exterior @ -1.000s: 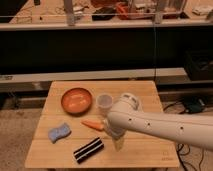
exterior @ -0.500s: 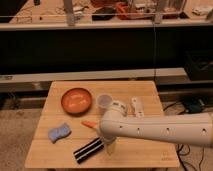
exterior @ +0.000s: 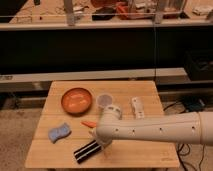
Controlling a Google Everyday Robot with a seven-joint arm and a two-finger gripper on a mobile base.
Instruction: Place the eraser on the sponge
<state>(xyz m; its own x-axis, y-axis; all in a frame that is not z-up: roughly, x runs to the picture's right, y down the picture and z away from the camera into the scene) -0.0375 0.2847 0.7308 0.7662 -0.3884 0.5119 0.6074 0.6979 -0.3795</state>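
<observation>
Over the last second the arm has swung from the table's (exterior: 150, 156) middle toward its near edge and dropped. The gripper (exterior: 103, 146) now hangs point-down at the 2 o'clock end of the eraser (exterior: 85, 151), just beside or touching it; the wrist hides the contact, and the jaws stand open. The eraser has not shifted: it lies flat at the table's 6 o'clock edge, slanting from 8 to 2 o'clock. The sponge (exterior: 59, 132) sits apart from it at about 10 o'clock, bare on top and likewise unmoved. The carrot (exterior: 88, 123) lies just past the wrist at 12 o'clock, with the orange bowl (exterior: 76, 100), the cup (exterior: 105, 100) and the white tool (exterior: 136, 107) farther back. The descent reads as an approach to grasp the eraser, which is not yet on the sponge.
</observation>
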